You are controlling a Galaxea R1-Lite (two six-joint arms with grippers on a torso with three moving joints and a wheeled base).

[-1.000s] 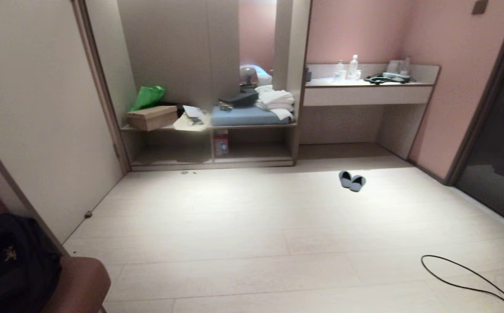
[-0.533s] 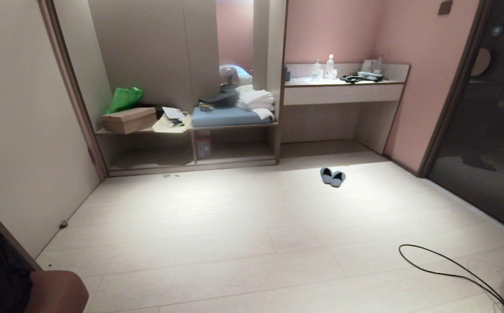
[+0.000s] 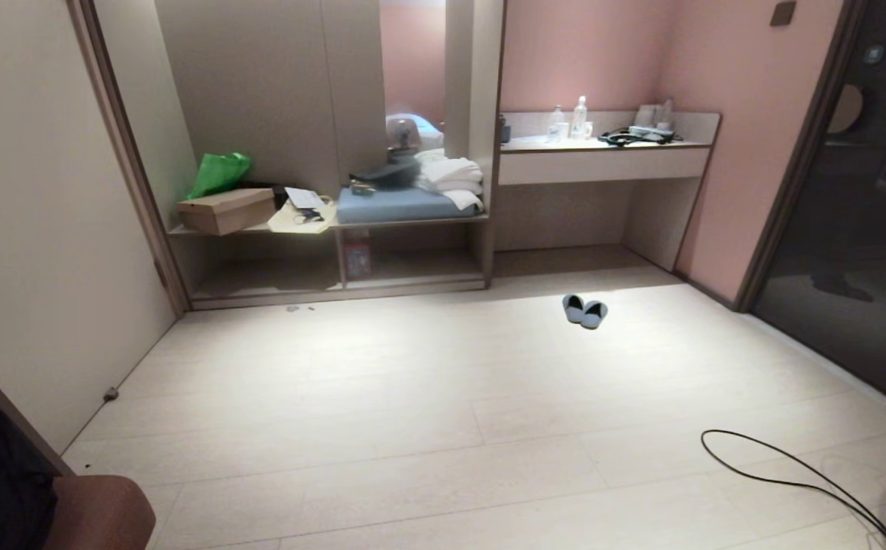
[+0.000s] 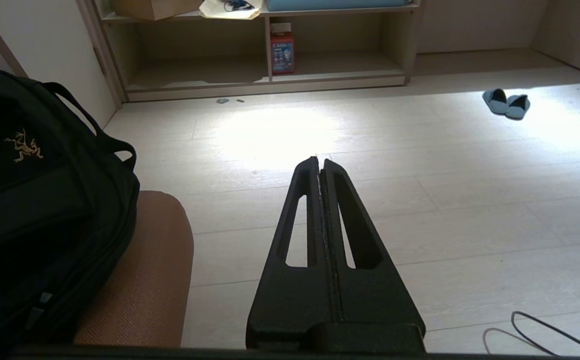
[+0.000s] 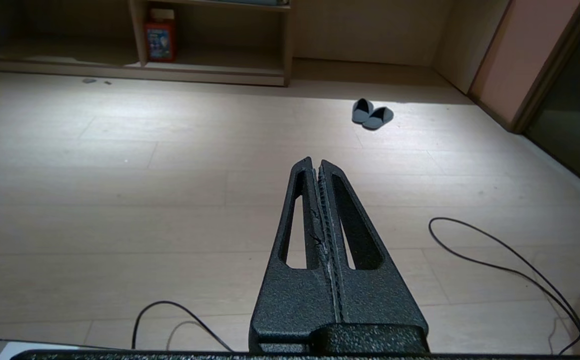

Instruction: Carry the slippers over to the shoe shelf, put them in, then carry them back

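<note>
A pair of grey-blue slippers (image 3: pixel 585 312) sits side by side, touching, on the pale wood floor (image 3: pixel 412 428), in a patch of light just in front of the recess under the desk counter (image 3: pixel 603 163). The shoe shelf (image 3: pixel 416 263), the narrower open cubby low in the taupe bench unit, lies to their left and well apart from them; it holds only a small red box (image 3: pixel 357 254) against its divider. The robot stands far across the room, with nothing yet carried. Its left gripper (image 4: pixel 319 165) is clenched on nothing, fingers pressed flat together and pointing out over bare floor, beside a black backpack (image 4: pixel 30 200) on a brown seat. The right gripper (image 5: pixel 316 166) is likewise closed and empty, a loose black cable (image 5: pixel 510 265) trailing on the floor near it. Judging by this, every step remains: the approach, the pick-up, the placing in the cubby, and the return.
</note>
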